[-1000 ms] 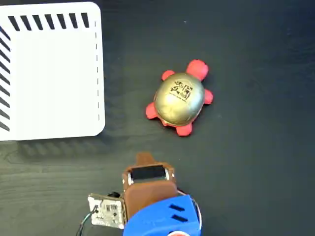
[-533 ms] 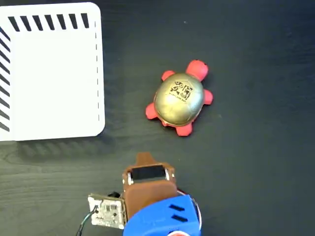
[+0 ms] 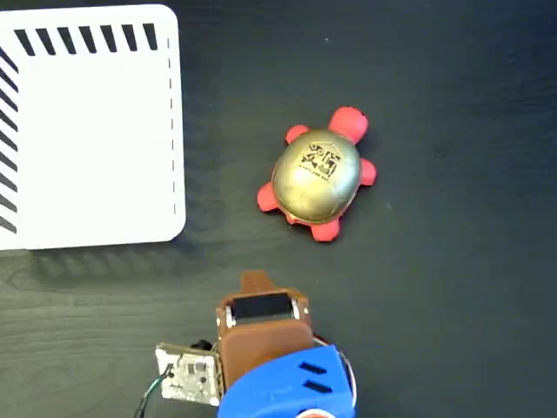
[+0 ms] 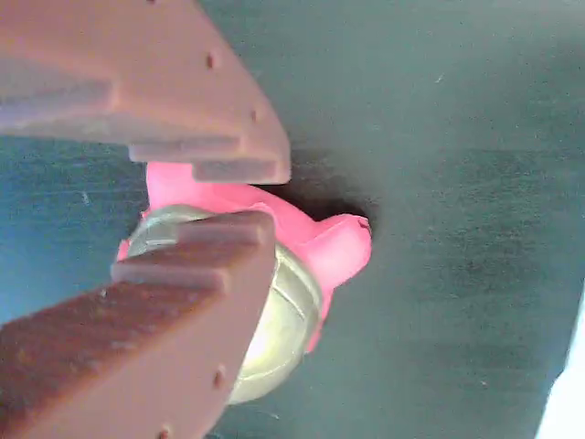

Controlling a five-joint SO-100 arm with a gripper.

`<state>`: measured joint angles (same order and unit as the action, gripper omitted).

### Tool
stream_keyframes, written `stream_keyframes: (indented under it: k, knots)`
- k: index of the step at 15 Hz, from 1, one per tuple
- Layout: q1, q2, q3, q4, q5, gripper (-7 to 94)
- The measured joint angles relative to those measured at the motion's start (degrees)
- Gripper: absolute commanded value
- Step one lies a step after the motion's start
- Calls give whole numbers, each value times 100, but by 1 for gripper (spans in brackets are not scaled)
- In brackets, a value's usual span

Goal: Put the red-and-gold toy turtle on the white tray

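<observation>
The red-and-gold toy turtle lies on the dark table right of centre in the fixed view, its head toward the upper right. The white tray fills the upper left and has nothing on it. My gripper hangs low at the bottom centre, well short of the turtle and apart from it. In the wrist view the two brown fingers stand apart with a gap between them and hold nothing. Beyond them shows the turtle, partly hidden by the fingers.
The blue arm body and a small circuit board sit at the bottom edge. A white sliver of the tray shows at the wrist view's lower right corner. Dark table surface lies between the turtle and the tray.
</observation>
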<state>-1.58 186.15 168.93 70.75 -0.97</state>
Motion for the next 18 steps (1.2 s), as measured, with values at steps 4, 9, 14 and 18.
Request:
stream_keyframes:
  k: [4,9,14,18]
  knots:
    - [-211,-773,-26,-360,-229,1]
    - [167,-4614,-3032,26,-1837,1]
    - [940,-7216,-6126,624,-4614,0]
    - [1143,-8710,-7664,1397,-5309,0]
